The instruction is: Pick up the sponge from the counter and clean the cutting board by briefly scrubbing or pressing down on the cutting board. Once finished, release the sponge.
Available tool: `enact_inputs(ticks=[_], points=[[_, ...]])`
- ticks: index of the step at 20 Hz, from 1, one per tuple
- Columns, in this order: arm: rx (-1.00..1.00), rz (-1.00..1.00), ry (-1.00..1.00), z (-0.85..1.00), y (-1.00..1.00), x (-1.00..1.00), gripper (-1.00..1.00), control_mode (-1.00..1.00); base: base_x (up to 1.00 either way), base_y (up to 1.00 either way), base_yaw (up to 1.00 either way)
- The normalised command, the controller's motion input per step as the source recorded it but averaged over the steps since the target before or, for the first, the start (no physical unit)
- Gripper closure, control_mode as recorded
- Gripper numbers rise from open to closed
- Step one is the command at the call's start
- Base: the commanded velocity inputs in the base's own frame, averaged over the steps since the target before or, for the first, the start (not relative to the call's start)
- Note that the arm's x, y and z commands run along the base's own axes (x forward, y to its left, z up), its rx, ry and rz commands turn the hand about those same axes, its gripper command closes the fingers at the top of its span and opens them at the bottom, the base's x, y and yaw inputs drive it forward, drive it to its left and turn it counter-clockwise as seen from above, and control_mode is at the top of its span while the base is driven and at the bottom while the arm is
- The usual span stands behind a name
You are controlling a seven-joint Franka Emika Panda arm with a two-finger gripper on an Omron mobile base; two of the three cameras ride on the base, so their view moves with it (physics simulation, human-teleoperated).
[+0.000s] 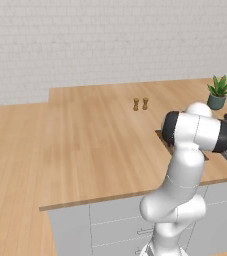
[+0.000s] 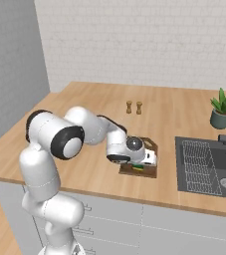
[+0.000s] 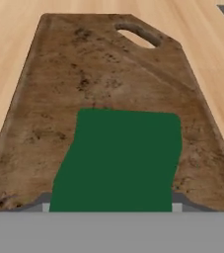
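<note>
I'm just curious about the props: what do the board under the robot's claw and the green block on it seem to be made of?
The cutting board looks like dark, worn wood: brown grain, darker blotches, matte, with a cut-out handle slot. The sponge shows a flat, dull green top, probably a scouring layer; a yellow strip below it shows in the right base view, so likely foam.

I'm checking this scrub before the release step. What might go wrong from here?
1. The gripper is shut on the sponge, low over the cutting board. A hard push may slide the loose board across the counter.
2. The board's right edge sits close to the sink; a shove that way might carry it toward the basin.
3. The sponge lies near the board's front end, so on release it may land partly off the board.
</note>
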Motion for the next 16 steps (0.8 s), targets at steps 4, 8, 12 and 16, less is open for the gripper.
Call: enact_inputs(ticks=[4,8,12,16], points=[[0.0,0.0,-0.05,0.0,0.42,0.61,1.0,-1.0,0.0,0.0,0.0],[0.0,-0.02,-0.02,0.0,0.29,0.73,1.0,-1.0,0.0,0.0,0.0],[0.0,-0.01,0.0,0.0,0.21,0.69,1.0,-1.0,0.0,0.0,0.0],[0.0,0.0,0.0,0.0,0.08,0.51,1.0,-1.0,0.0,0.0,0.0]])
